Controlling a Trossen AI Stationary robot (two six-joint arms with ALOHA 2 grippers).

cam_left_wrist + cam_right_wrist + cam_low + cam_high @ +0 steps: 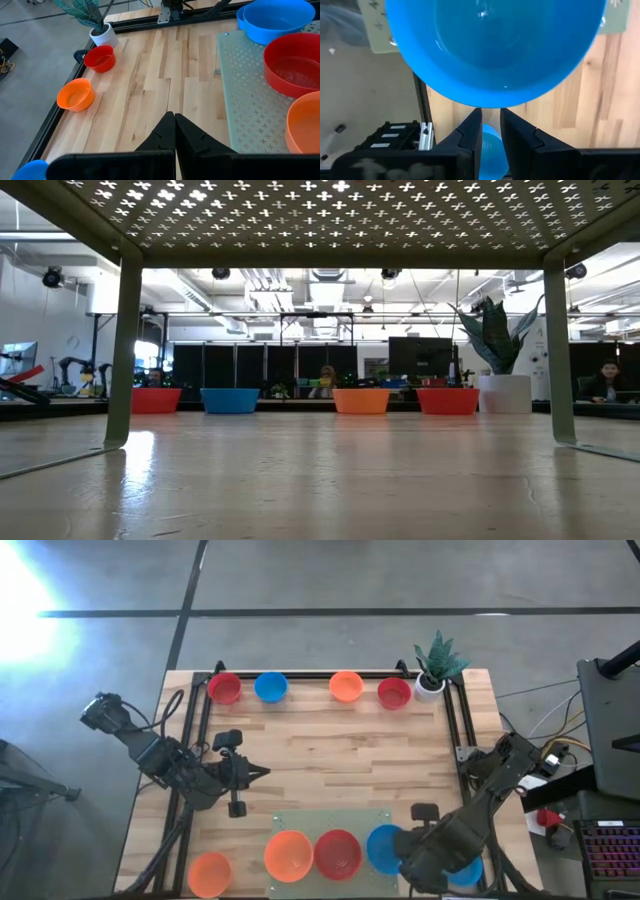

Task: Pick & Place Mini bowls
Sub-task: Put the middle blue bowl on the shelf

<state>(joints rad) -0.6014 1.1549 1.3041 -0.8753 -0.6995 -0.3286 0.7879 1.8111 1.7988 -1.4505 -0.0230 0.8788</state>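
Four mini bowls stand along the far edge: red (224,688), blue (270,687), orange (346,686) and red (394,693). Near the front stand orange (210,873), orange (288,855), red (338,853) and blue (383,843), the last three on the grey perforated plate (330,820). Another blue bowl (467,871) sits under the right arm. My right gripper (405,852) (490,114) is at the plate's blue bowl (495,50), with a narrow gap between its fingers. My left gripper (262,773) (175,117) waits shut over bare wood at the left. My right gripper's fingertips (476,116) stand right at the blue bowl's rim (490,105) on the side nearest the arm. The rim runs across in front of both tips, not between them. Whether they touch it, I cannot tell.
A white pot with a green plant (432,675) stands at the far right corner beside the red bowl. A black frame rail (452,730) runs around the table top. Bare wood (340,755) lies between the far row and the plate. The low view shows the plate raised on legs (122,350).
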